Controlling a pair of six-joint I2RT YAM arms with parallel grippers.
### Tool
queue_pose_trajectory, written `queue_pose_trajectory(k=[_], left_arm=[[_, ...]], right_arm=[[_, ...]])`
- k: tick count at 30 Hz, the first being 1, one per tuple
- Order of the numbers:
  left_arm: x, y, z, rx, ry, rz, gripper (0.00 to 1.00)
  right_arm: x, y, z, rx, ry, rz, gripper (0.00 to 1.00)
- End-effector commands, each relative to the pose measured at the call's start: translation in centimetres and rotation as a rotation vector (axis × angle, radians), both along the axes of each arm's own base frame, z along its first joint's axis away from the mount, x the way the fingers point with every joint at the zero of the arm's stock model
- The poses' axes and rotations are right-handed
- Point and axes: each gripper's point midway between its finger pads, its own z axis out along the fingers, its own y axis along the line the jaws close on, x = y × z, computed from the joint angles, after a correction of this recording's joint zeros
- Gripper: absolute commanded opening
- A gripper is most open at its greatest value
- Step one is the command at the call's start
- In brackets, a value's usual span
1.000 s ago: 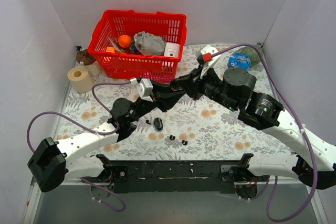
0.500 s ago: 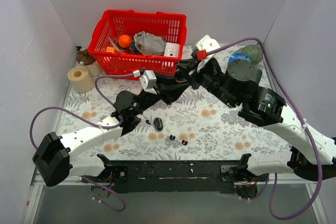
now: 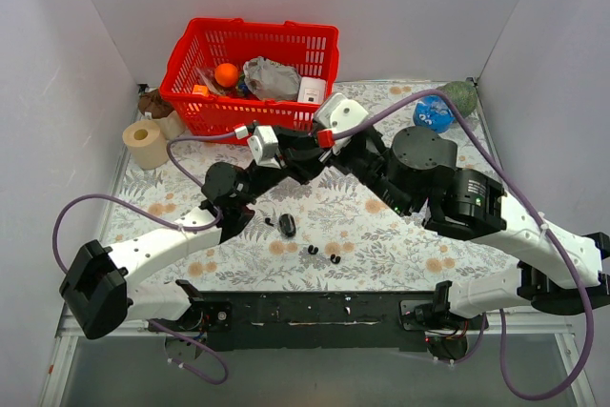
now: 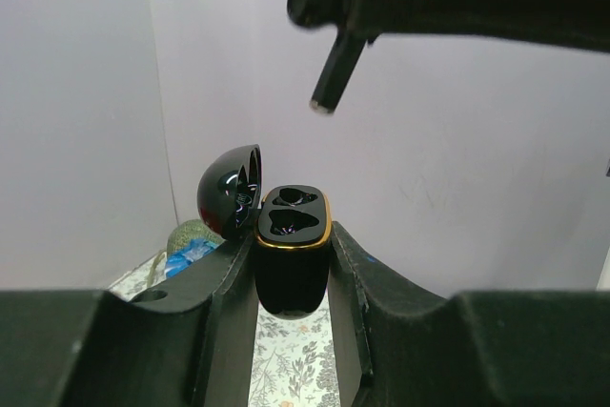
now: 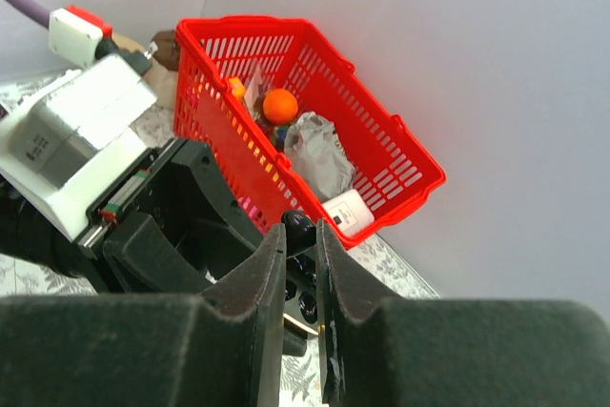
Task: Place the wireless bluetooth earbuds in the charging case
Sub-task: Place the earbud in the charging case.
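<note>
My left gripper (image 4: 291, 235) is shut on the black charging case (image 4: 291, 264) and holds it upright in the air. The case has a gold rim, its lid (image 4: 229, 190) is open and both sockets show empty. My right gripper (image 5: 300, 235) is shut on a black earbud (image 5: 299, 232), whose round head and stem hang just above the case in the left wrist view (image 4: 329, 40). In the top view both grippers meet above the table's middle (image 3: 297, 153). Two tiny black rounded bits (image 3: 313, 250) (image 3: 335, 259) lie on the table.
A larger black rounded piece (image 3: 287, 226) and a small black bit (image 3: 270, 223) lie below the grippers. A red basket (image 3: 253, 78) with odd items stands at the back. A paper roll (image 3: 145, 143) is at the left, a blue object (image 3: 434, 113) at the back right.
My right gripper has risen and turned with the earbud to just above the case. My left gripper holds the case in nearly the same place.
</note>
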Motion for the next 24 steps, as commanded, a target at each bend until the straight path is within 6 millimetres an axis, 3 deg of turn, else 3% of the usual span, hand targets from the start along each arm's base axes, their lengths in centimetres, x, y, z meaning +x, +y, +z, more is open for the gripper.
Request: queue_pose_trajectory(k=[1, 14, 24], left_arm=[[-1.3, 1.4, 1.4, -0.034, -0.078, 0.003, 0.0], [-1.8, 2.1, 0.7, -0.027, -0.075, 0.005, 0.0], [-1.7, 2.0, 0.8, -0.031, -0.074, 0.003, 0.0]], right_arm=[[0.0, -0.6, 0.5, -0.021, -0.012, -0.024, 0.01], [-0.6, 0.0, -2.9, -0.085, 0.064, 0.007, 0.01], [-0.6, 0.2, -4.1, -0.097, 0.083, 0.009, 0.01]])
